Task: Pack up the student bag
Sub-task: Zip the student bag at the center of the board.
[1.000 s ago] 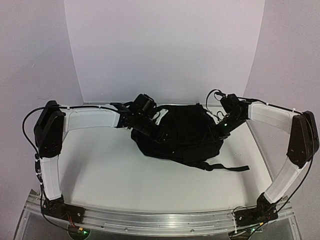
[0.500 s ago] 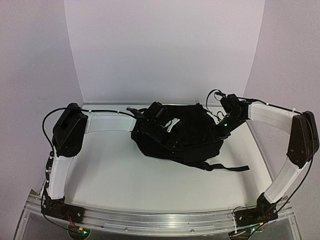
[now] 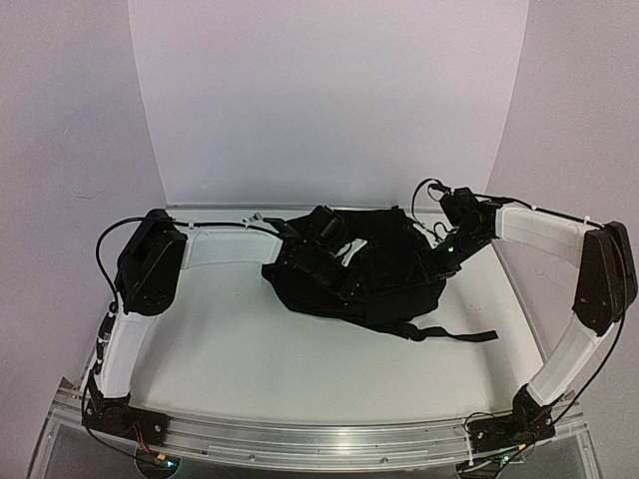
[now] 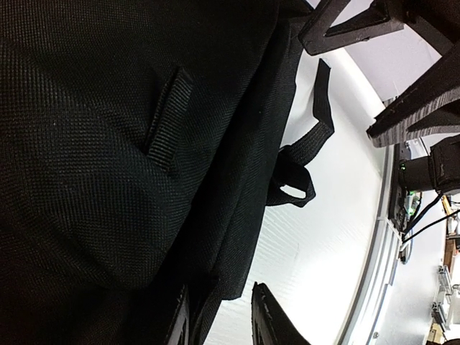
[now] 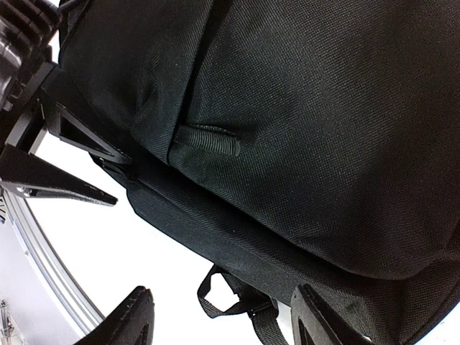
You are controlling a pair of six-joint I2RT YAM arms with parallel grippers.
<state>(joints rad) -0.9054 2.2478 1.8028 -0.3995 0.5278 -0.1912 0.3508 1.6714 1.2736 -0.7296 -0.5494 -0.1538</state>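
The student bag [image 3: 371, 287], a black fabric backpack, lies on the white table between both arms. My left gripper [image 3: 337, 261] is low at the middle of its front edge. In the left wrist view the bag [image 4: 108, 144] fills about the left half of the frame, and a fold of its edge sits between the narrowed jaws of the left gripper [image 4: 219, 320], with a bare gap beside the right finger. My right gripper [image 3: 439, 263] hovers at the bag's right side. It [image 5: 223, 323] stands wide open over a strap loop [image 5: 223, 291] and grips nothing. What is inside the bag is hidden.
A loose black strap [image 3: 454, 334] trails from the bag toward the front right. White walls [image 3: 329, 100] close the back and sides. The metal rail [image 3: 319, 439] with the arm bases runs along the near edge.
My left arm has reached rightward onto the bag and its jaws have narrowed around the fabric edge. The right arm and the bag have stayed put.
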